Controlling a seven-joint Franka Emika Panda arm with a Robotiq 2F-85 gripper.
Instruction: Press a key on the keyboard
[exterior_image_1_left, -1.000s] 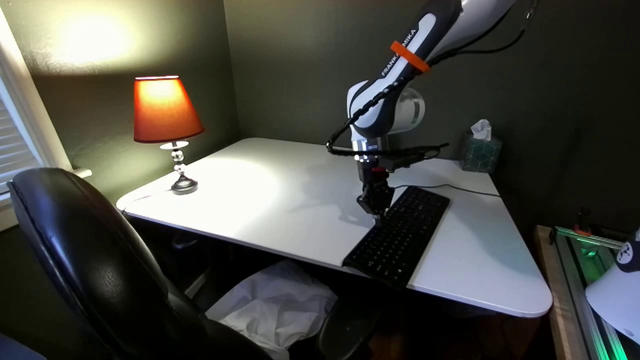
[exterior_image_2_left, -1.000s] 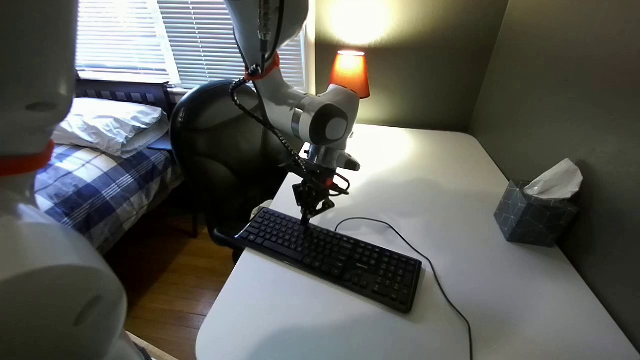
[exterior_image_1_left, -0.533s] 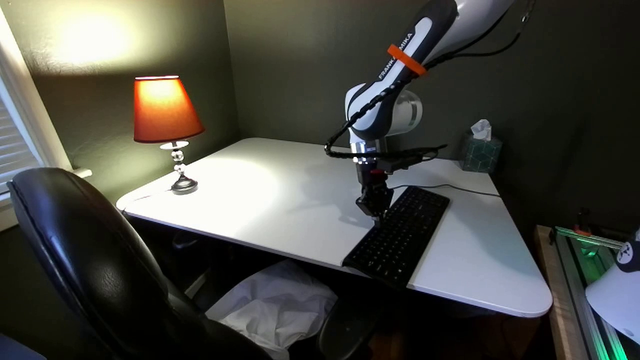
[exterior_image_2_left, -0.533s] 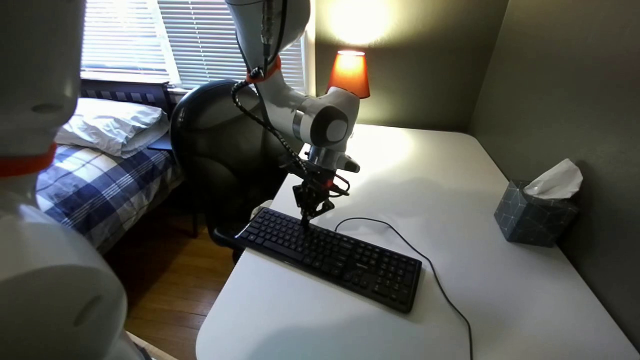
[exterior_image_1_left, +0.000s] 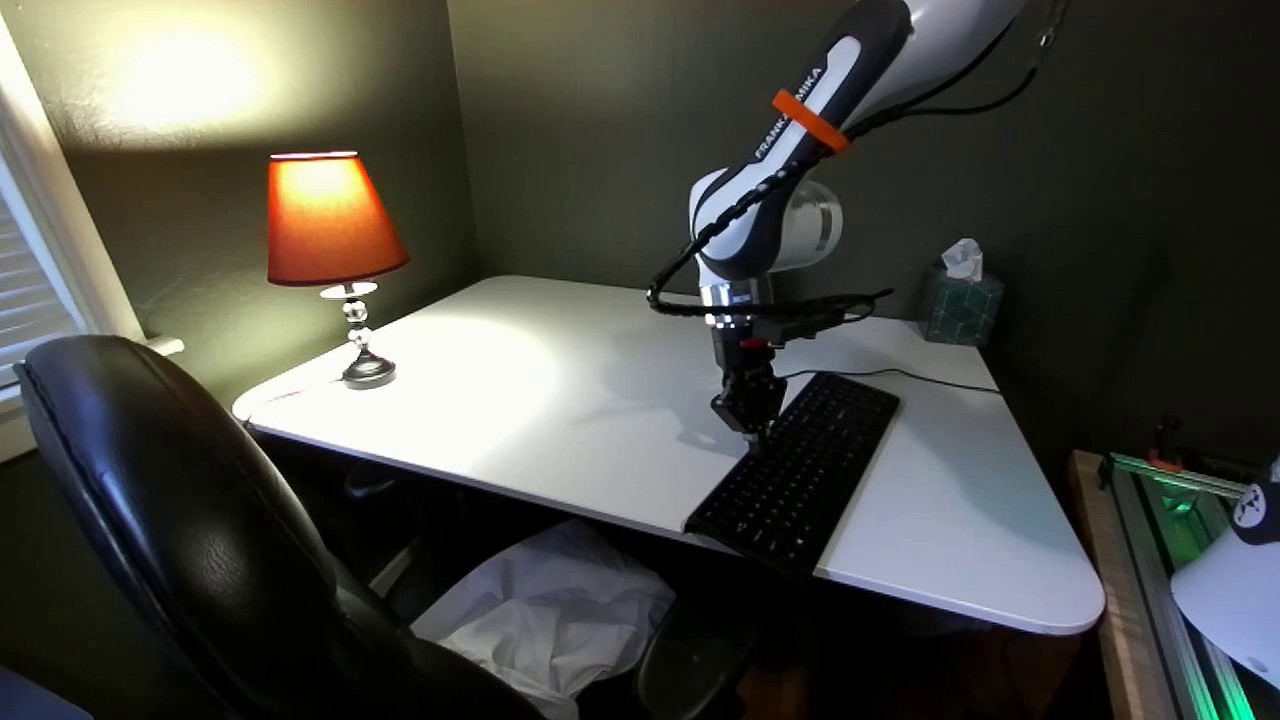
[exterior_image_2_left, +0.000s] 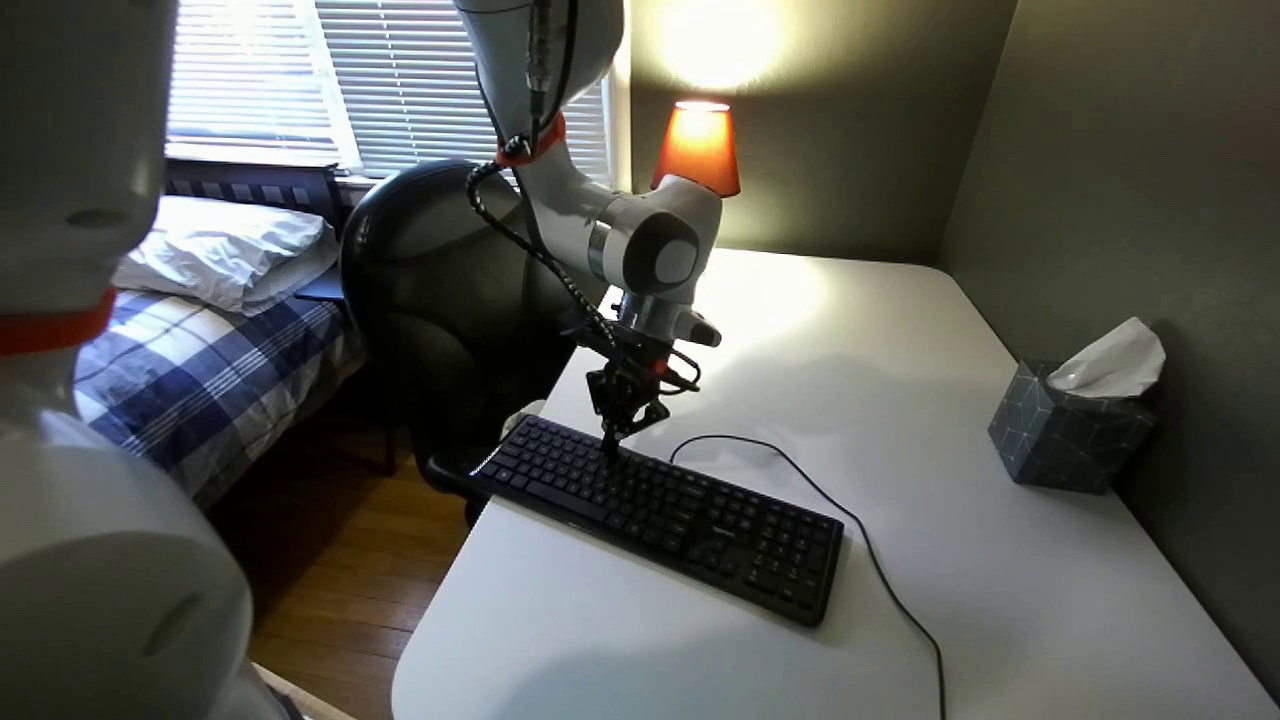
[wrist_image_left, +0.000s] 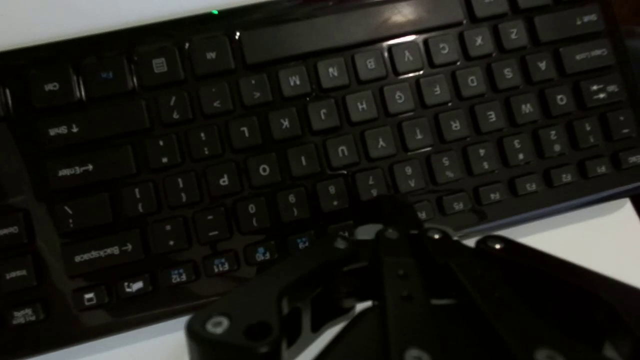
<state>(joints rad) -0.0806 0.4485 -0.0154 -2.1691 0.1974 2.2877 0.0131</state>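
Keyboard (exterior_image_2_left: 700, 520) lies flat on the tabletop (exterior_image_2_left: 900, 350), one end at the edge, directly beneath the fingers (wrist_image_left: 387, 212). The fingers are pressed together and point down at the keyboard's function-key side, just beside the 7 key (wrist_image_left: 370, 183) in the wrist view. Dark against dark; contact cannot be confirmed.

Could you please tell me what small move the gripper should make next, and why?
Probably a slight press straight down: the gripper looks shut and points down at the keyboard, right by the 7 key in the wrist view, though whether it touches a key is hidden.
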